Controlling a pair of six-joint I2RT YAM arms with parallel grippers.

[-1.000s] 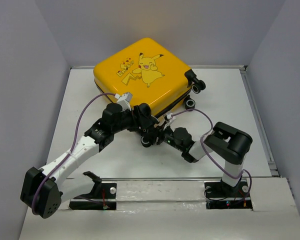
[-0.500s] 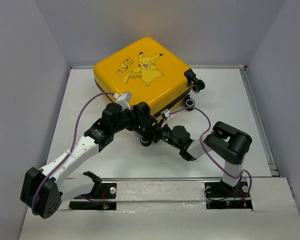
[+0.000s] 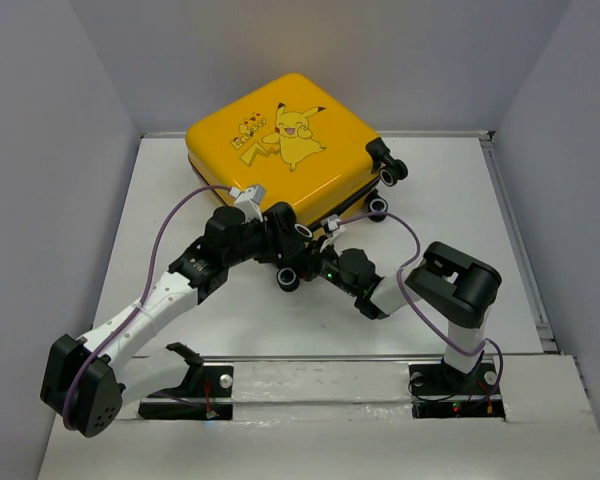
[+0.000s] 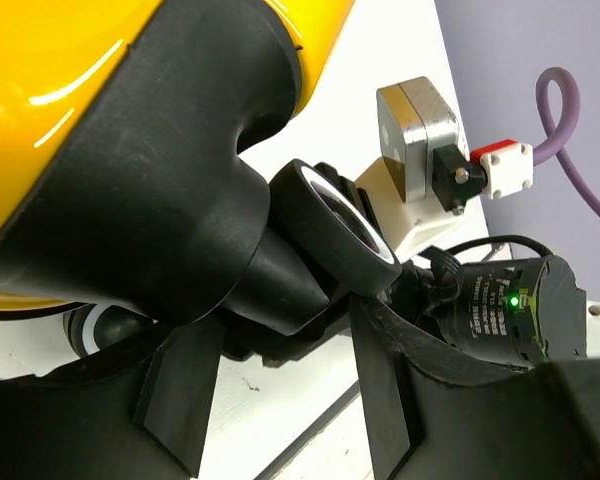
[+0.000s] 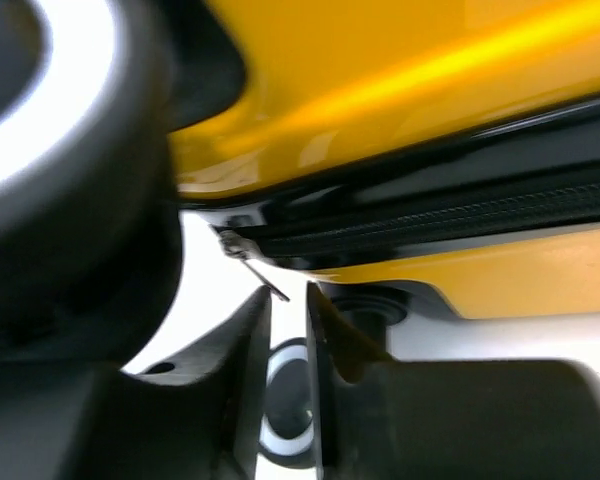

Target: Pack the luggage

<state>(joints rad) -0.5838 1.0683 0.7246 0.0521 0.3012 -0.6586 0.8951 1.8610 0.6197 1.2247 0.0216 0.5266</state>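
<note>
Though one luggage lies shut, four wheels show.

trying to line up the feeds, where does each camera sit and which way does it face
top external: fixed above and behind the arm bases, looking down on the table and luggage; the left arm and right arm show whole.
left wrist: on the left arm, low by the luggage's corner, facing a caster wheel; left fingers and the right arm's wrist show.
right wrist: against the luggage's side, facing its zipper pull; right fingers show.
shared: all see the yellow shell.
</note>
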